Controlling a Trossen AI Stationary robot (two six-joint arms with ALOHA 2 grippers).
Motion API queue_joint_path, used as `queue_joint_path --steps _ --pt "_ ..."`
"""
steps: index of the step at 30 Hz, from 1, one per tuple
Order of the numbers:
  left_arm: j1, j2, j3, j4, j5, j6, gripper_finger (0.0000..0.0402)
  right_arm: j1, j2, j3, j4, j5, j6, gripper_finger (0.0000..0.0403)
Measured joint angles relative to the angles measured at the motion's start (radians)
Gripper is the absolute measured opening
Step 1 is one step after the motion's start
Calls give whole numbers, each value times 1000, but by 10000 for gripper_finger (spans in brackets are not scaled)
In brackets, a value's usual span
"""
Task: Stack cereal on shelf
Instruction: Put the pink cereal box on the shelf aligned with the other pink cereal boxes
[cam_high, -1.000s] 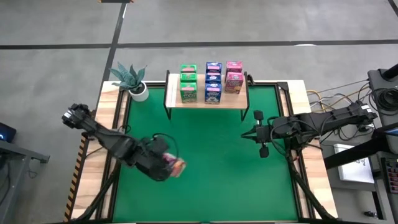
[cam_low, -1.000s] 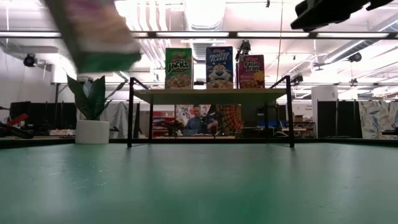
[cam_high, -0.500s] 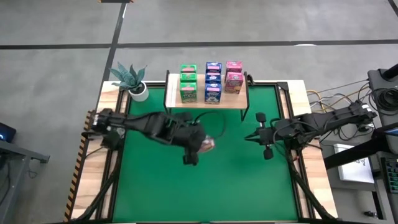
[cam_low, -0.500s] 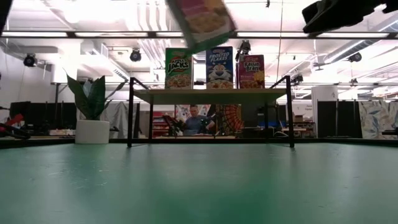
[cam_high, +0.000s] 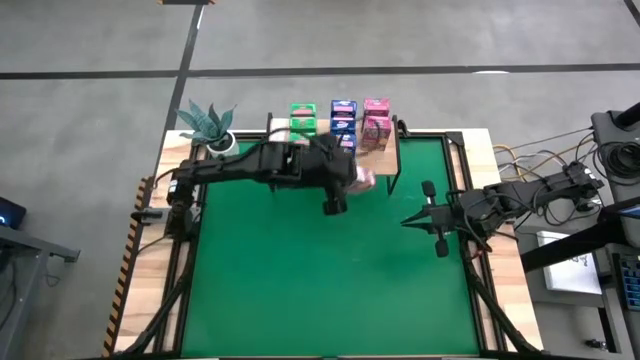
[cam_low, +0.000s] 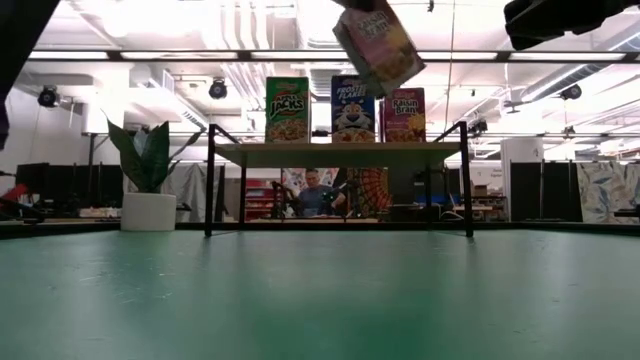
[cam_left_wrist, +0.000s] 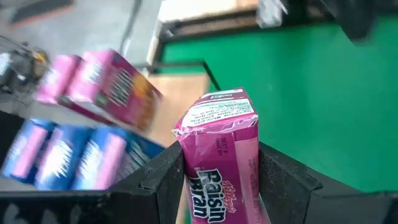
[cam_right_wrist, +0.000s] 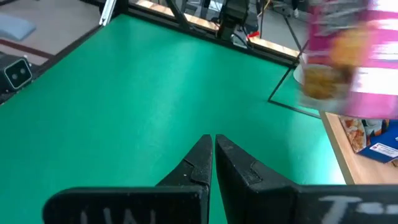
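Observation:
The light wood shelf (cam_low: 340, 153) stands at the table's far edge, with green (cam_low: 287, 110), blue (cam_low: 353, 108) and pink (cam_low: 404, 115) cereal boxes standing on its top. My left gripper (cam_high: 350, 178) hangs in front of the shelf's right half, shut on a pink Raisin Bran box (cam_left_wrist: 219, 149), which in the low view (cam_low: 380, 45) is above the standing boxes. My right gripper (cam_right_wrist: 213, 148) is shut on nothing, above the table's right part (cam_high: 406, 222). My left gripper pinches the pink box between its two fingers (cam_left_wrist: 163, 180), one on each of two opposite faces (cam_left_wrist: 186, 163). The box's printed end flap (cam_left_wrist: 221, 111) sticks out past the fingertips. The fingers slant downward toward the shelf. The box is tilted and lifted clear.
A potted plant (cam_high: 212, 130) stands at the table's far left corner, left of the shelf. The shelf's black legs (cam_low: 209, 180) rest on the green mat (cam_high: 330, 280). A person (cam_low: 318, 195) sits in the room behind the shelf. Cables and gear (cam_high: 600, 150) lie off the right edge.
My left gripper has swung from the table's near left toward the far edge and the shelf, rising and rolling its wrist. The pink box has gone with it and now tilts above the shelf's front. My right gripper has drawn back slightly toward the right edge.

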Motion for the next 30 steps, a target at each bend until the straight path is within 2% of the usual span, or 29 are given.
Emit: queue_joint_path --steps 9,19,30 --pt "78 29 0 195 2 60 165 0 -2 -2 0 0 8 9" --pt "132 81 -3 235 10 70 165 0 -2 -2 0 0 29 9" --pt "142 128 -3 292 8 66 165 0 0 -6 -1 1 77 9"
